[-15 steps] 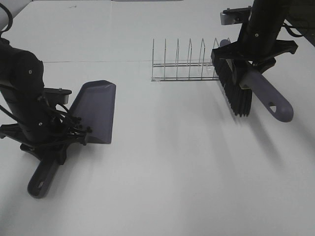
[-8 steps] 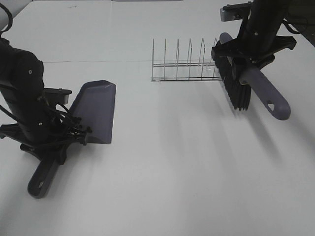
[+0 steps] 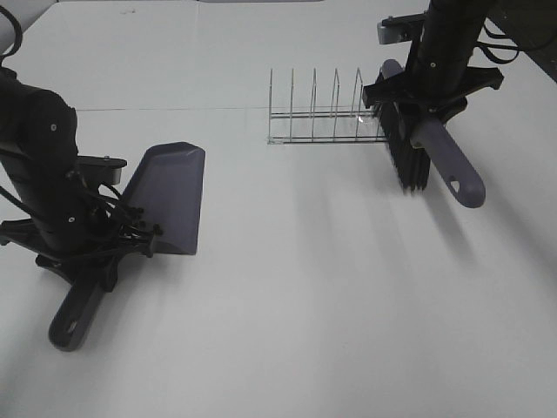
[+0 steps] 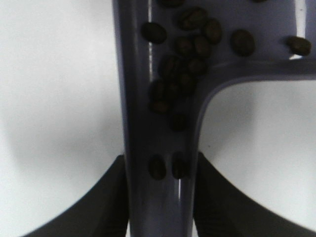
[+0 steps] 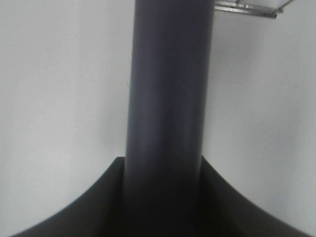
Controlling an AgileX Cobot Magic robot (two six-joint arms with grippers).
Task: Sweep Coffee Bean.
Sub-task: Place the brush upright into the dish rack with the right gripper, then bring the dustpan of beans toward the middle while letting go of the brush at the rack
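The purple dustpan (image 3: 167, 196) rests at the left of the table, and my left gripper (image 3: 90, 259) is shut on its handle (image 4: 159, 148). In the left wrist view several dark coffee beans (image 4: 183, 59) lie in the pan's back corner and down the handle's channel. A few of them also show in the exterior high view. At the back right my right gripper (image 3: 428, 103) is shut on the purple handle (image 5: 168, 98) of the brush (image 3: 439, 152). The brush hangs tilted above the table, with its black bristles (image 3: 406, 157) pointing down and toward the left.
A wire dish rack (image 3: 322, 117) stands at the back centre, right beside the brush's bristles, and a piece of it shows in the right wrist view (image 5: 247, 9). White table (image 3: 305, 287) lies between the dustpan and the brush.
The right arm has carried the brush a little left and back, closer to the rack's end. The left arm and dustpan have not moved.
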